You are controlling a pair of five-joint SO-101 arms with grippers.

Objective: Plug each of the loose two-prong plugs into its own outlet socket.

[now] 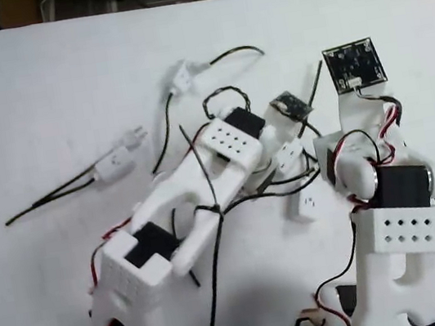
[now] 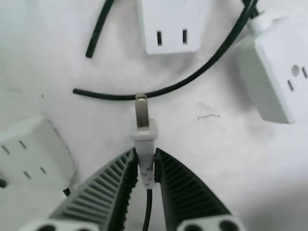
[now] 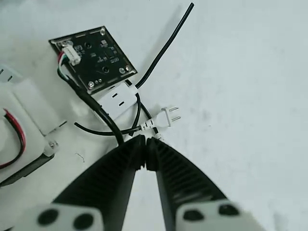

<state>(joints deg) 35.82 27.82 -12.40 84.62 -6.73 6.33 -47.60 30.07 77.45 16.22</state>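
Note:
My left gripper (image 2: pixel 144 166) is shut on a white two-prong plug (image 2: pixel 144 137), whose prongs point at a white outlet socket (image 2: pixel 172 24) a short way ahead. A black cord (image 2: pixel 159 91) lies across between them. Two more sockets flank it, one (image 2: pixel 281 77) on one side and one (image 2: pixel 26 156) on the other. My right gripper (image 3: pixel 145 147) is shut with nothing visible between its fingers, just short of a loose white plug (image 3: pixel 166 117) and a socket (image 3: pixel 117 99). Another loose plug (image 1: pixel 120 156) lies on the table at the left.
The table (image 1: pixel 23 86) is white. A white connector (image 1: pixel 181 76) with a black cord lies at the back centre. Black cords tangle around the sockets (image 1: pixel 304 203) between the arms. The other arm's camera board (image 3: pixel 94 57) and white body sit close beside my right gripper.

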